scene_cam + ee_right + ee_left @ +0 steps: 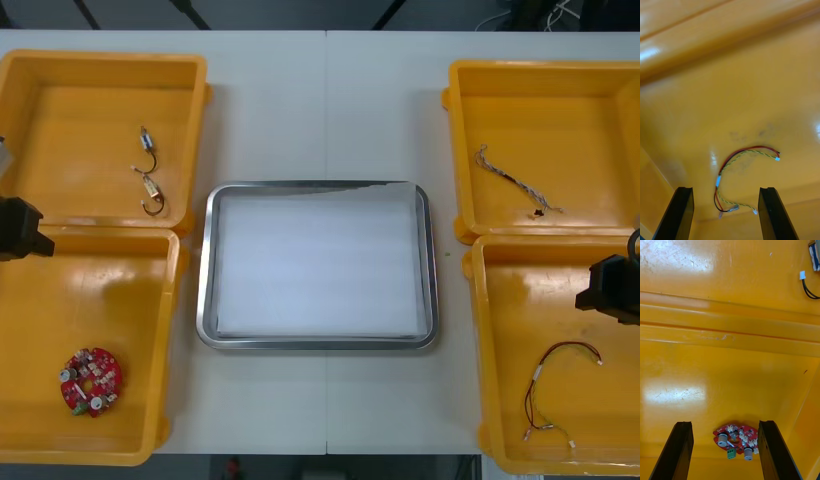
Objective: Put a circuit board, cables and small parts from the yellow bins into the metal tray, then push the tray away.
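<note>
Left gripper (725,423): black fingers spread wide, nothing between them. It hangs over the near left yellow bin (100,300), at the table's left edge by the wall shared with the far left bin (80,110). The round red circuit board (735,440) lies flat on the near bin's floor, lined up with the gap between the fingers and not touched.

Right gripper (726,188): fingers also apart, empty. It hangs over the near right bin (540,300), at its far outer side. The red and yellow cable (741,165) lies loosely curved on that bin's floor, in line with the finger gap, no contact.

Front view, same layout: board (90,381) sits in the near left bin's near part, well apart from the left gripper (18,228). The red and yellow cable (555,390) lies near the right gripper (610,285).

Far right bin (560,110) holds the twisted blue and white cable (515,180). Far left bin holds two small metal parts with short black wires (150,180).

The metal tray (205,270) sits between the bins on the table (330,100), white inside, with nothing in it.
</note>
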{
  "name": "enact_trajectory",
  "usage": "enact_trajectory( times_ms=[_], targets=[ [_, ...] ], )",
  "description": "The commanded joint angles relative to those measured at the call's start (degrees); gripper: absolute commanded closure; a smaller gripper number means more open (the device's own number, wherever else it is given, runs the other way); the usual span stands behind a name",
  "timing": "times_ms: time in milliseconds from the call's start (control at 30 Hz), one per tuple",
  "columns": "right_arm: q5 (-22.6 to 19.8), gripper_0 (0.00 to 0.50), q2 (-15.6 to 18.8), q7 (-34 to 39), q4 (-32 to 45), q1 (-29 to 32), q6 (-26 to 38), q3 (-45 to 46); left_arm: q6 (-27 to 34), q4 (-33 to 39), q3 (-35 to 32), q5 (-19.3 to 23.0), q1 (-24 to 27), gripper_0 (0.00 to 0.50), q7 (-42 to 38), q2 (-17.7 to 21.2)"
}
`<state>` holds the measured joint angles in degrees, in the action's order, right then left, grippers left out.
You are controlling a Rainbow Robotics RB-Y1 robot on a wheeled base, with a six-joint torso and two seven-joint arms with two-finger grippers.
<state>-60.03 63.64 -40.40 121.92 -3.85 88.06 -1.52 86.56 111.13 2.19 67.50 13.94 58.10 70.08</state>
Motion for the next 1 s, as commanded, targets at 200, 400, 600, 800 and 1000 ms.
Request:
enact_trajectory(
  times_ms=[200,400,600,800,1000],
  targets=[
    [0.9,0.0,1.0,12.4,3.9,5.4,-0.8,-0.5,-1.4,-0.6,-9.8,2.9,-8.4,0.0,16.7,3.7],
    [5.0,0.0,-0.8,15.4,5.9,9.6,-4.1,-0.4,-1.5,2.0,-15.6,4.0,-14.8,0.0,21.0,3.7],
    [6.6,0.0,-2.9,15.6,6.0,11.5,-5.2,-0.6,-3.1,6.2,-19.4,4.8,-21.3,0.0,22.1,3.6],
    [7.5,0.0,-6.3,15.5,6.0,11.8,-4.7,-0.6,-7.6,11.4,-19.9,3.0,-27.1,0.0,23.0,3.5],
    [12.9,0.0,-8.9,15.6,6.0,11.8,-5.2,-3.8,-11.1,14.6,-18.7,0.8,-31.1,0.0,24.2,2.6]
  ],
)
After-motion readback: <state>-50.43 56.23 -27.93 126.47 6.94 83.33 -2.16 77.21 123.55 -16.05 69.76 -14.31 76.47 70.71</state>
